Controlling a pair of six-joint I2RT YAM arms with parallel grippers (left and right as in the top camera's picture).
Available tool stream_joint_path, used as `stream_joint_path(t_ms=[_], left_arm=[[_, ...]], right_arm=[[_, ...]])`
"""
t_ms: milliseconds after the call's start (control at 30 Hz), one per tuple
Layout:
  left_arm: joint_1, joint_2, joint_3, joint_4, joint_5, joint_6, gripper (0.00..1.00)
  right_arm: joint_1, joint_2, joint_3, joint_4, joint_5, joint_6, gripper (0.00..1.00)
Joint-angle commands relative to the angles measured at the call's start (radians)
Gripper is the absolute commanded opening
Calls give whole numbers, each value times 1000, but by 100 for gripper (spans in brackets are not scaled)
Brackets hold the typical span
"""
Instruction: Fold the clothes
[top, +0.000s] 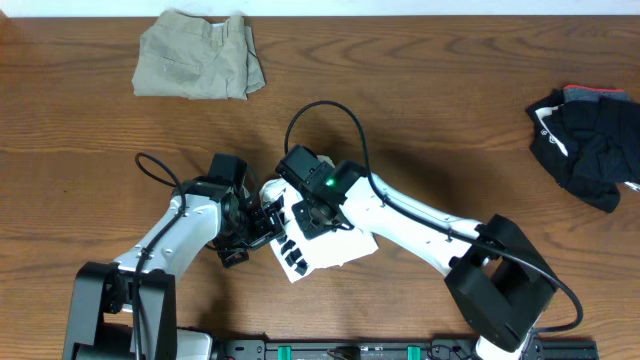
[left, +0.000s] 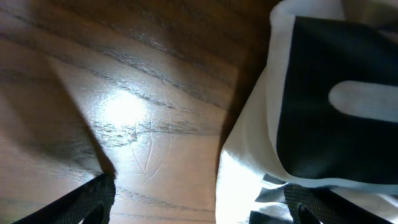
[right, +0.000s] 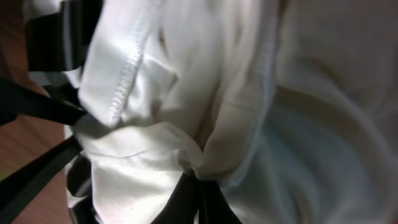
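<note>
T-shirt (right: 186, 93) folds pinched by the right end effector (right: 199, 182) show only at its wrist; left end effector (left: 196, 202) gapes.

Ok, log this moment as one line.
left gripper open; right gripper shut on white black-printed cotton T-shirt; beige trousers, black bundle aside

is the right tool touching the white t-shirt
Touching. The right wrist view shows the right tool shut on a bunched fold of the white T-shirt, with fabric pinched between its fingertips.

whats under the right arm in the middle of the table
A white T-shirt with black print, lying on the wooden table. The right arm covers much of it, so its full shape is hidden.
</note>
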Motion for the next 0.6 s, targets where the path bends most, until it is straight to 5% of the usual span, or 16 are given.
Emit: stream_joint_path(t_ms=[0,567], left_arm=[[-2,5,-6,-3,5,-8,89],[-1,5,-6,-6,-34,-9,89]], right_arm=[[-35,7,53,-19,52,15,1],[-116,7,135,-196,161,-20,2]])
